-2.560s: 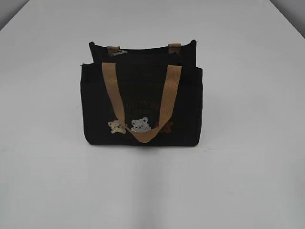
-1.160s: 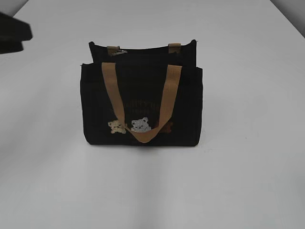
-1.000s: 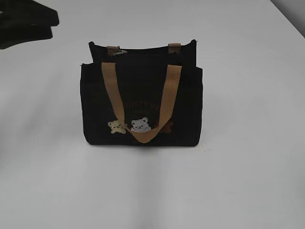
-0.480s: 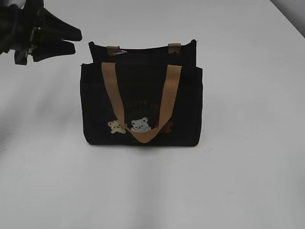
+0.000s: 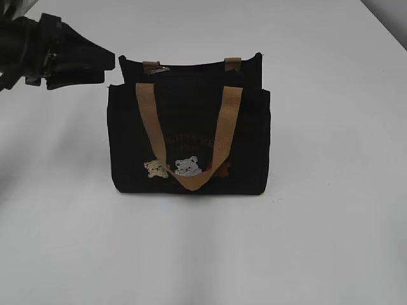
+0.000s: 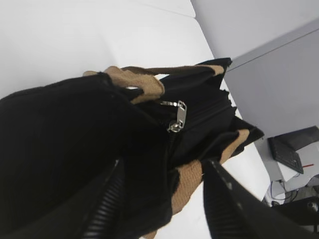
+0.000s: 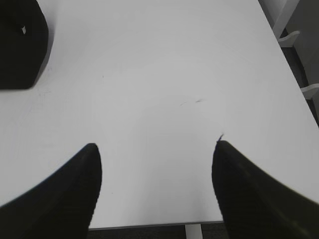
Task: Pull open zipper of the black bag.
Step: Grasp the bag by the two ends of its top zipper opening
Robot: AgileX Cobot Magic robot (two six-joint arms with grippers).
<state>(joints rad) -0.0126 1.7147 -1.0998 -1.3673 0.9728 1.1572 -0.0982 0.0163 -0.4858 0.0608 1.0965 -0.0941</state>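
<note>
Now the left gripper point(image 5: 105, 63) is coming in from the upper left, level with the top of the black bag point(image 5: 189, 141), and its jaws are parted with nothing between them. The job right here, I'd say, is lining up on the zipper point(image 6: 177, 116) pull. In the left wrist view that little silvery tab sits ahead of the fingers point(image 6: 104, 206), above and between them, resting on the bag's dark top panel beside a tan webbing tab point(image 6: 134, 82). It's close, but not yet inside the jaws.

To do this well, I'd want the gripper to carry on forward until the pull sits squarely between the fingertips, then close on the metal tab alone. Catch the webbing or a fold of fabric and the tote will probably just drag along the surface point(image 5: 331, 222) instead of unzipping. The bag looks soft and light, so a steady pull along the zip line seems wiser than a jerk.

From the exterior view the pull point(image 5: 160, 68) glints at the left end of the bag's rear top edge, just right of the gripper's tips, near but apart.

Over on the other side, the right gripper point(image 7: 155, 186) hangs well clear, fingers spread wide over bare surface, holding nothing, with only a corner of the bag at the far upper left of its view.
</note>
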